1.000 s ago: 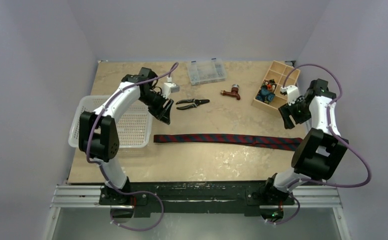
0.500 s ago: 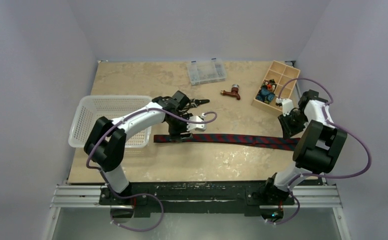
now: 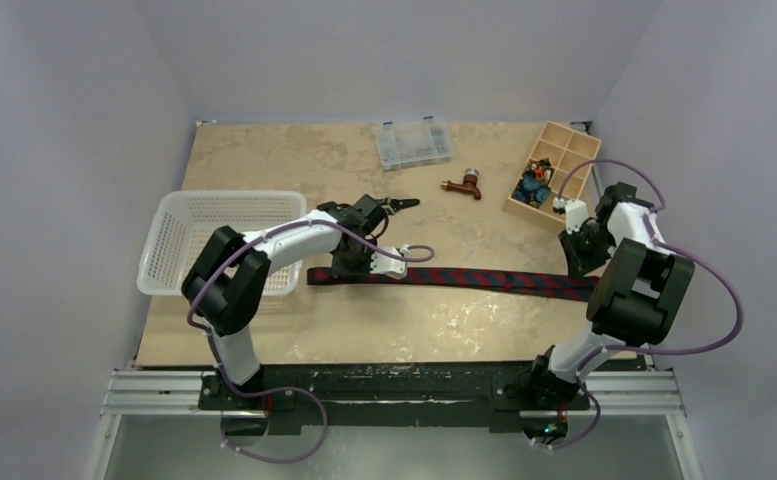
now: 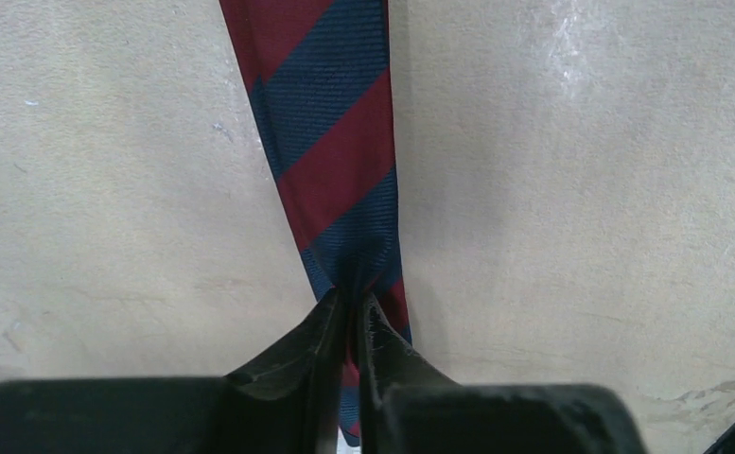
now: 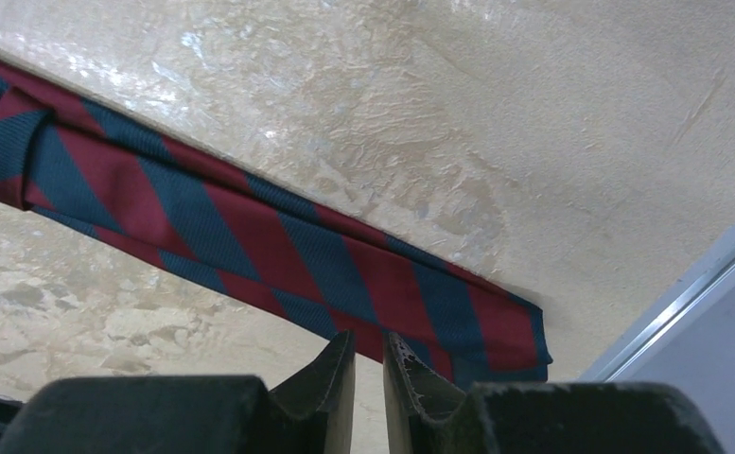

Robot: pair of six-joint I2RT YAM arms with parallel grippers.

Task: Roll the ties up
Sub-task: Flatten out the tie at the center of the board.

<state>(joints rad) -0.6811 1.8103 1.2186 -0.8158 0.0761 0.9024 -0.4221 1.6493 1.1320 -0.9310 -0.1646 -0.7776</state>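
Observation:
One tie (image 3: 464,277), striped navy and dark red, lies flat in a long strip across the table. My left gripper (image 3: 349,270) is down on its narrow left end. In the left wrist view the jaws (image 4: 352,307) are shut, with the tie's (image 4: 330,142) fabric puckered between the tips. My right gripper (image 3: 576,258) is low over the wide right end. In the right wrist view its tips (image 5: 370,345) stand at the tie's (image 5: 250,227) near edge with a thin gap between them. Whether they pinch the fabric I cannot tell.
A white mesh basket (image 3: 219,240) stands at the left edge. Black-handled pliers (image 3: 394,204) lie behind the left arm. A clear plastic box (image 3: 414,143), a brown fitting (image 3: 462,186) and a wooden compartment box (image 3: 552,170) are at the back. The table's right edge (image 5: 685,293) is beside the tie's wide end.
My left arm swung from near the pliers down onto the tie's left end and shut on it. The right gripper dropped towards the wide end and its jaws drew together.

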